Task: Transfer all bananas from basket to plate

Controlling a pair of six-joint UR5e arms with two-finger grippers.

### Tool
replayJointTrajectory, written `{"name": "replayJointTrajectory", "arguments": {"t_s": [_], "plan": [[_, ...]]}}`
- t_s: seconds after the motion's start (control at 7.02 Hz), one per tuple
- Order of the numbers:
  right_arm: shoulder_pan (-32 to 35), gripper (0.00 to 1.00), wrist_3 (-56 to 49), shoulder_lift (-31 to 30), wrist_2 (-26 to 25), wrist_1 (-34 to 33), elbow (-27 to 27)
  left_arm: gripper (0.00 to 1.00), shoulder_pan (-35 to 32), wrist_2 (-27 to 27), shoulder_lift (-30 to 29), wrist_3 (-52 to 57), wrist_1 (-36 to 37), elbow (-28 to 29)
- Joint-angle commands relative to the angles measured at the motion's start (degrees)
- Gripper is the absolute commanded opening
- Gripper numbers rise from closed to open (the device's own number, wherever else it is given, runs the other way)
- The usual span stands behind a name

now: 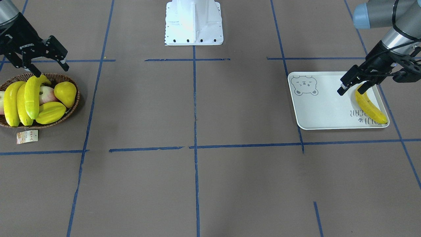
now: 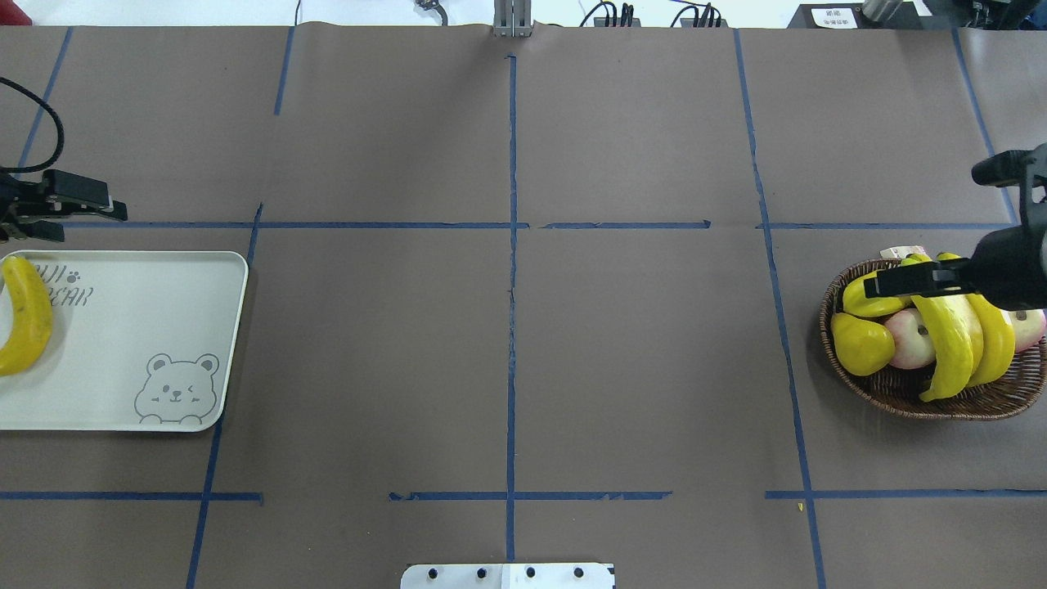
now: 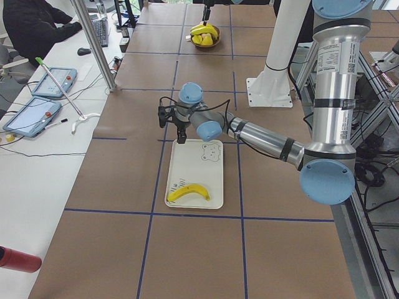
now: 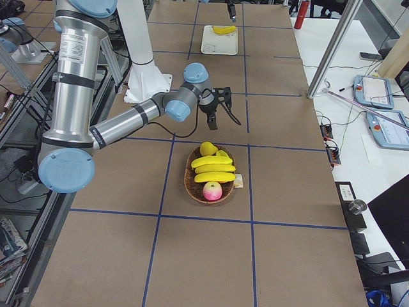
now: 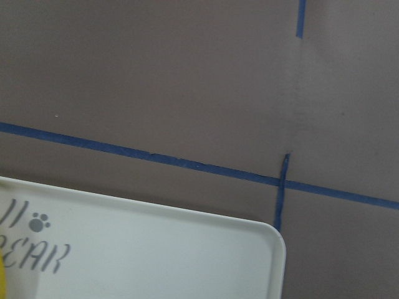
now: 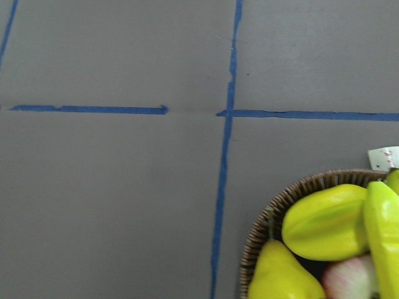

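Two fixed cameras look steeply down from opposite long sides of the brown paper-covered table. Both take in the pale rectangular bear-printed plate and the dark woven wicker basket. End cameras look lengthwise, and each wrist camera sits close above one of them.

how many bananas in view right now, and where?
4. Three in the wicker basket: top banana, middle banana, outer banana. Fourth banana lies on the bear plate. Any buried under other fruit wouldn't show.

Silver, blue-jointed left arm and right arm stretched wide apart.
The black two-finger left gripper and right gripper both angle downward, with jaws spread open.
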Motion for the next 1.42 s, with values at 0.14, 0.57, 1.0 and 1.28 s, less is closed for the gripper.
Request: {"name": "replayJointTrajectory", "arguments": {"t_s": [0.14, 0.57, 1.0, 1.28], "plan": [[0.8, 1.00, -3.0, -8.4, 0.2, 16.7, -11.4, 0.99, 6.8, 0.7, -3.7, -5.6, 0.1, -0.7], [0.7, 0.99, -2.5, -8.2, 0.8, 18.9, -13.7, 0.99, 6.9, 0.7, -3.8, -5.6, 0.1, -0.4], [0.4, 0.97, -2.5, -7.8, 0.9, 18.2, -14.1, 0.99, 6.9, 0.7, -3.8, -5.6, 0.1, -0.4], [-0.4, 0.95, -2.5, -7.7, 1.4, 18.2, -14.1, 0.99, 6.9, 0.7, -3.8, -5.5, 0.1, -0.3]]}}
